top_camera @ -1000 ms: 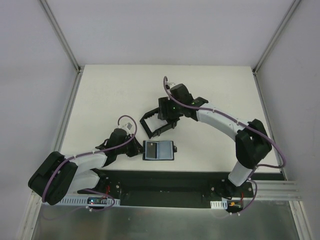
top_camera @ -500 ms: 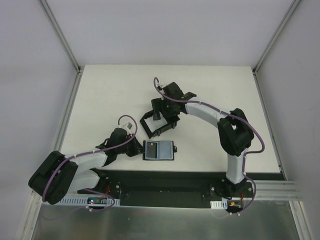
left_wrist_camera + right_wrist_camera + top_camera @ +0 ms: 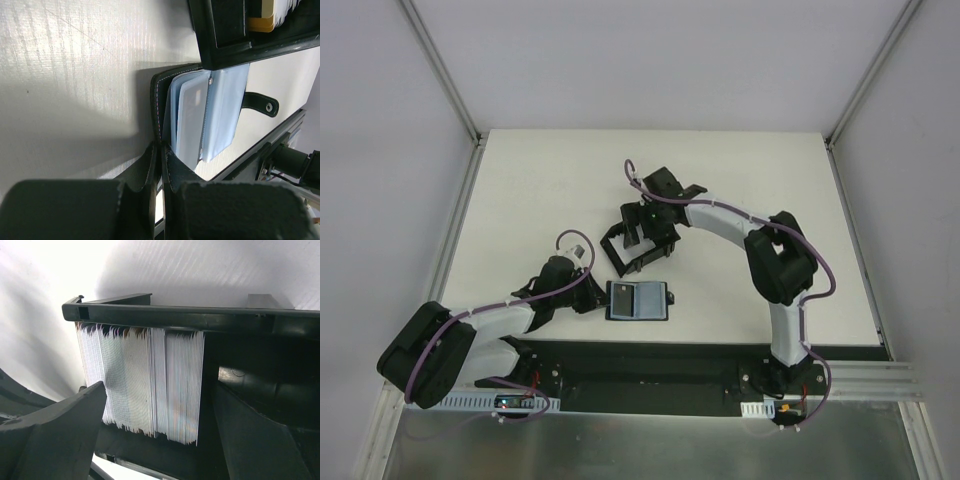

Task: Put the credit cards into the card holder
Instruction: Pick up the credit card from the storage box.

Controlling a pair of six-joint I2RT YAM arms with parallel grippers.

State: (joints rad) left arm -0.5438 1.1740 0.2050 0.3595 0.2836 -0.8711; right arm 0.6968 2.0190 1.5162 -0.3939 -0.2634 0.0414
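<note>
Right wrist view: the right gripper, jaws wide, straddles the credit cards standing in the black tray. Meanwhile the left gripper clamps the nine o'clock edge of the open card holder, with the tray at its twelve o'clock.

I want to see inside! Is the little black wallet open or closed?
Open. The card holder shows its bluish-grey sleeves facing up; the left end effector grips its cover edge.
</note>
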